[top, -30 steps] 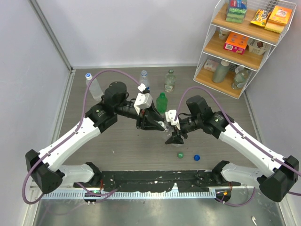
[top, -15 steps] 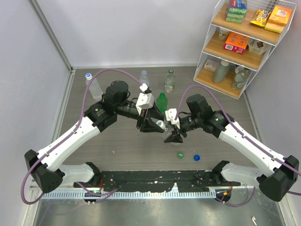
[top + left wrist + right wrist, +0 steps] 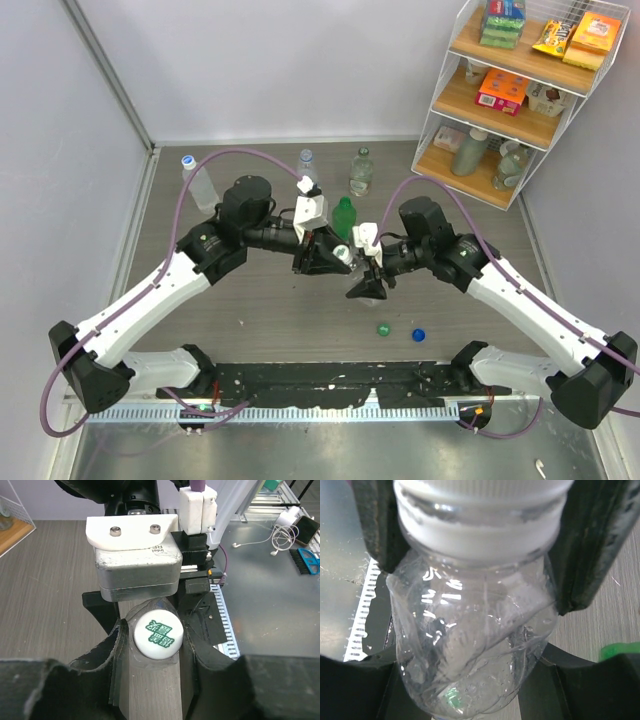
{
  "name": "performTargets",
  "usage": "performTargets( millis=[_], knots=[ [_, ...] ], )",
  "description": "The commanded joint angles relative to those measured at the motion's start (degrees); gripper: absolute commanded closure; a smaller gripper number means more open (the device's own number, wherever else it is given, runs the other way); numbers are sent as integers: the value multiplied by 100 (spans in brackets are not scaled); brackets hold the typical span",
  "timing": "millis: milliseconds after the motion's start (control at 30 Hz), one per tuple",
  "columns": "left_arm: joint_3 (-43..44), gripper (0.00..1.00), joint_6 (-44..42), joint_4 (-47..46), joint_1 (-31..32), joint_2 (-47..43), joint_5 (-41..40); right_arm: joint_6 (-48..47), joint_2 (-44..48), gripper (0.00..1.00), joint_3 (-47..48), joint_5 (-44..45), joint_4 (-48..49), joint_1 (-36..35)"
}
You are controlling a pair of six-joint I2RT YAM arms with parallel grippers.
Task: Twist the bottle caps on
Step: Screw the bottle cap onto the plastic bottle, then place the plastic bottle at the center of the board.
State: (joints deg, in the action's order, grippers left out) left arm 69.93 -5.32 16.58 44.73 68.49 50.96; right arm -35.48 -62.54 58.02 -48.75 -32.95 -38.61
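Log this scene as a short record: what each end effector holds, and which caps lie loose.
left end effector: shut on white cap
right end effector: shut on clear bottle
white cap position: at the clear bottle's mouth
loose caps: green cap, blue cap, on table
green bottle: upright on table

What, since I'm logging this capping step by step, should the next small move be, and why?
Probably turn the left pincer to twist the white cap tighter. It pinches the cap, which sits on the neck of the clear bottle, and the right pincer clamps that bottle, so it looks braced.
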Motion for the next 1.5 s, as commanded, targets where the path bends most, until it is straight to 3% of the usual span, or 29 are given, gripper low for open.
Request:
performTargets(
  millis=[0, 33, 100, 133, 167, 200, 633, 767, 867, 1000, 1267, 1400, 1467],
  knots=[
    [-41, 100, 497, -233, 27, 16, -270, -82, -21, 93, 254, 146, 474, -76],
    [-93, 100, 680, -338, 27, -19, -471, 14, -30, 79, 245, 295, 508, -76],
    [-190, 100, 752, -427, 27, -90, -788, 77, -21, 61, 192, 523, 535, -76],
    [-234, 100, 726, -419, 27, -107, -859, 94, -12, 45, 166, 594, 553, -76],
    [-260, 100, 717, -419, 27, -142, -947, 251, 14, 23, 131, 717, 692, -76],
    [-296, 100, 725, -392, 27, -186, -1069, 340, 32, 15, 44, 788, 824, -76],
    [-998, 100, 1550, -67, 27, -810, -3705, 630, 953, 13, -563, 1060, 1598, -85],
    [-1078, 100, 2236, 423, 27, -1022, -5512, 1576, 1490, 13, -1089, 1754, 2537, -77],
    [-876, 100, 2850, 1179, 27, -1004, -7174, 2630, 1946, 13, -1512, 2989, 3432, -85],
    [-806, 100, 3852, 2163, -8, -1074, -9091, 3196, 2534, 12, -1995, 4186, 3541, -85],
    [-1096, 100, 4224, 2323, -1307, -1215, -9543, 3196, 3458, 12, -2593, 5138, 3514, -85],
    [-1350, 100, 3839, 1605, -1905, -1215, -10043, 3250, 3583, 12, -2743, 5271, 3576, -85],
    [-1430, 100, 3696, 1340, -2413, -1137, -9905, 3258, 3609, 12, -2848, 5341, 3664, -85]
  ],
)
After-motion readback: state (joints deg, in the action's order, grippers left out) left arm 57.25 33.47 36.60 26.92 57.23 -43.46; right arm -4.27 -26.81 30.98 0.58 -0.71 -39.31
